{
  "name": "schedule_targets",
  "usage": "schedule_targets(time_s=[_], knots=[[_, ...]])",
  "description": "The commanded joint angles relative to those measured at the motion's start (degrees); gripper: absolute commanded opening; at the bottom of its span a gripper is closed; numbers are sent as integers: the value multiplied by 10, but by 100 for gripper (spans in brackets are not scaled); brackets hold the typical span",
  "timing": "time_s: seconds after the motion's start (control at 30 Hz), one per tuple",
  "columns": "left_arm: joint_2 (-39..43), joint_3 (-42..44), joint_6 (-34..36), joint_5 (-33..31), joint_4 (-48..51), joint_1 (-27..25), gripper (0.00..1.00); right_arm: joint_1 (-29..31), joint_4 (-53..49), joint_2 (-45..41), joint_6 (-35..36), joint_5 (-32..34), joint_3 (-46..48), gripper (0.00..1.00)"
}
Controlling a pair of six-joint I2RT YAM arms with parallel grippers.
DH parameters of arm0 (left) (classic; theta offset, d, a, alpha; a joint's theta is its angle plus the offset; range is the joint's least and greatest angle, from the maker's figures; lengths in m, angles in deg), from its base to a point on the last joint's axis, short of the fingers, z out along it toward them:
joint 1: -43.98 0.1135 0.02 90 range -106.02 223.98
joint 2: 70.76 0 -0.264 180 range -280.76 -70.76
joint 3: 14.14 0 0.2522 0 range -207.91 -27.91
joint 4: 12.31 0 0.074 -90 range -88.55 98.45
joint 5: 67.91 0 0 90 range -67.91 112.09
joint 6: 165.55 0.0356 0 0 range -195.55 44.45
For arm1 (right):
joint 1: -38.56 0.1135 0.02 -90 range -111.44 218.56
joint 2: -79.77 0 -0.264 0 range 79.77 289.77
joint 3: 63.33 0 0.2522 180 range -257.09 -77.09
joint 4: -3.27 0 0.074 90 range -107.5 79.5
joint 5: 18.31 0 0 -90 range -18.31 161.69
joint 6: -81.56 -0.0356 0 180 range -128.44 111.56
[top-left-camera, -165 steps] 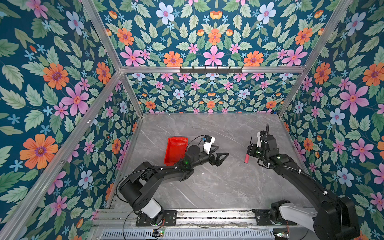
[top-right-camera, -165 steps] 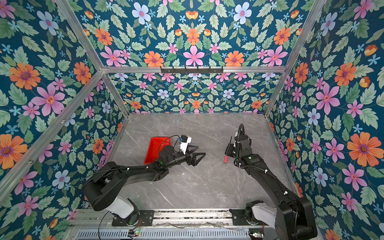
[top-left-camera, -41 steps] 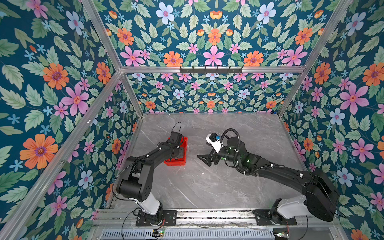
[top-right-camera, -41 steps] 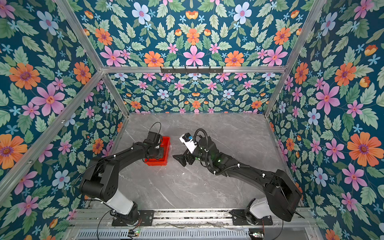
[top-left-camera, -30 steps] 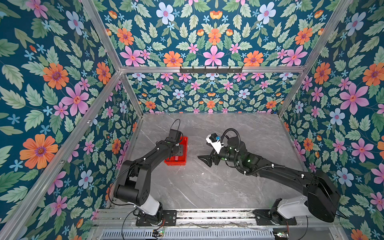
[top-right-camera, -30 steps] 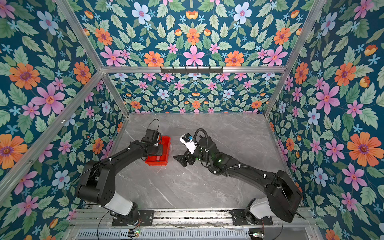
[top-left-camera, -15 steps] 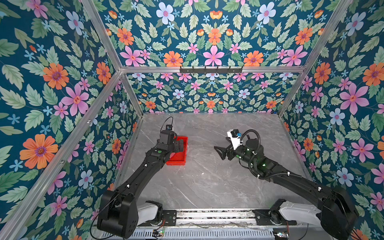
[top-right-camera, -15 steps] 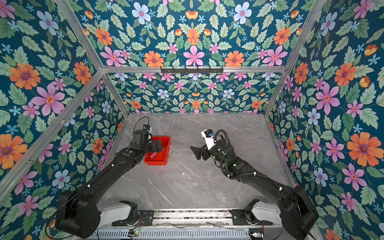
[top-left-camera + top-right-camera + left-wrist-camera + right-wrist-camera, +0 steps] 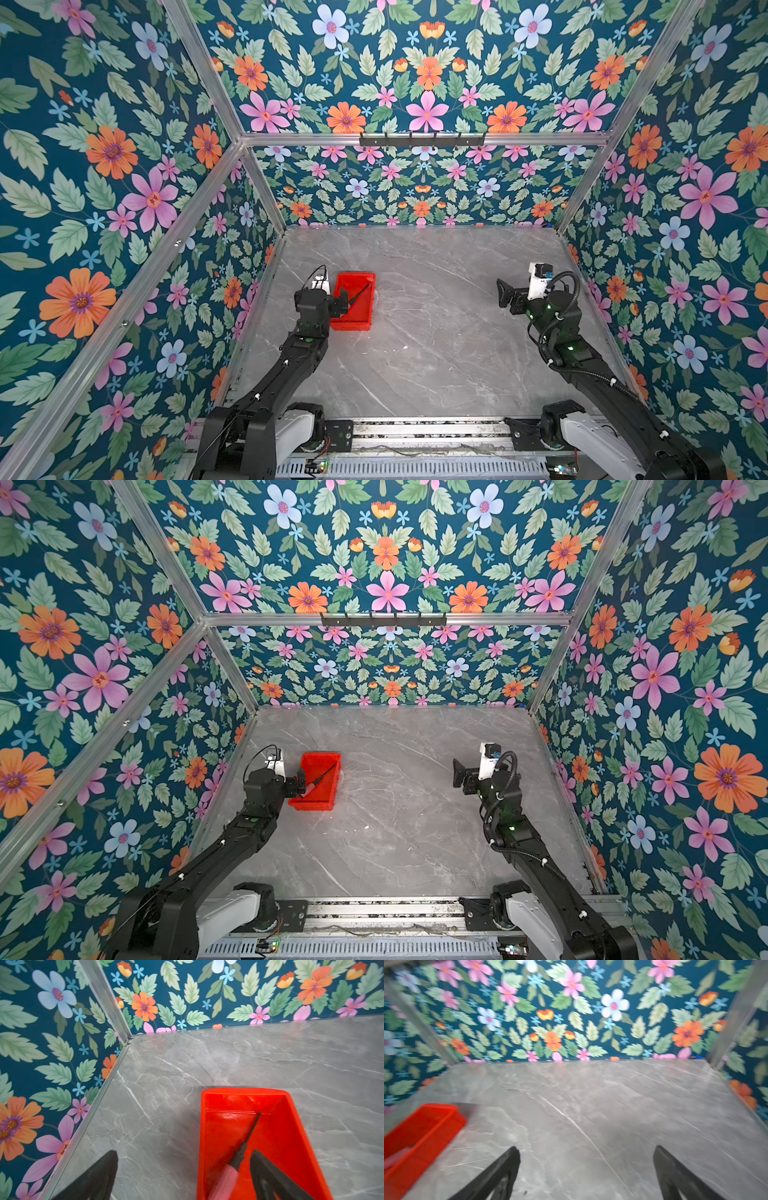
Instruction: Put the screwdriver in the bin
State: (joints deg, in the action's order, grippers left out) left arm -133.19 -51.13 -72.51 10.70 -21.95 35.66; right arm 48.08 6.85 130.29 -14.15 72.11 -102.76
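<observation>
While spread wide above the near end of the bin (image 9: 291, 1136), gripped nothing with the left gripper (image 9: 184, 1152). Had one finger (image 9: 270, 1174) over the bin's inside and the other over bare table (image 9: 166, 1084) just outside its wall. Found the screwdriver (image 9: 239, 1157) lying slantwise inside the bin, between those fingers: pinkish handle nearest the gripper, close beside the inner finger, blurred, contact not clear; thin black shaft pointing away from the gripper toward the far wall. Showed likewise in a top view: screwdriver (image 9: 318, 781) in the bin (image 9: 322, 802), just ahead of the gripper (image 9: 298, 781). Had the right gripper (image 9: 586, 1148) gaping too, empty, above the table, with the bin well apart, off toward that gripper's left.
</observation>
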Motion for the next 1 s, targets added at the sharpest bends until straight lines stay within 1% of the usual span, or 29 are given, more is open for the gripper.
schedule_targets(time_s=[0.0, 0.13, 0.2, 0.33, 0.4, 0.5, 0.6, 0.67, 0.73, 0.8, 0.9, 0.97], knots=[[-8, 38, 10, 18, -132, 30, 100, -31, 21, 4, 35, 30, 22, 99], [-37, 94, -14, 32, -241, 78, 100, -88, 91, 35, 23, 29, 59, 99], [-65, 115, -23, 44, -298, 97, 100, -106, 134, 64, 22, 27, 73, 99], [-131, 131, -36, 84, -394, 121, 100, -112, 198, 128, 35, 11, 85, 99], [-146, 127, -31, 99, -407, 123, 100, -113, 214, 154, 31, -9, 85, 99], [-152, 107, -24, 113, -378, 131, 100, -113, 255, 199, 38, -23, 95, 99], [-163, 113, 2, 126, -407, 135, 100, -112, 297, 237, 40, -38, 101, 99], [-164, 102, 2, 138, -380, 139, 100, -113, 305, 260, 45, -53, 93, 99], [-171, 94, 7, 154, -374, 140, 100, -113, 316, 286, 48, -60, 86, 99], [-172, 87, 7, 156, -361, 141, 100, -112, 327, 308, 53, -67, 82, 99], [-172, 81, 10, 172, -347, 143, 100, -113, 323, 310, 52, -64, 80, 99], [-165, 81, -6, 176, -338, 143, 100, -113, 327, 312, 50, -64, 80, 99]])
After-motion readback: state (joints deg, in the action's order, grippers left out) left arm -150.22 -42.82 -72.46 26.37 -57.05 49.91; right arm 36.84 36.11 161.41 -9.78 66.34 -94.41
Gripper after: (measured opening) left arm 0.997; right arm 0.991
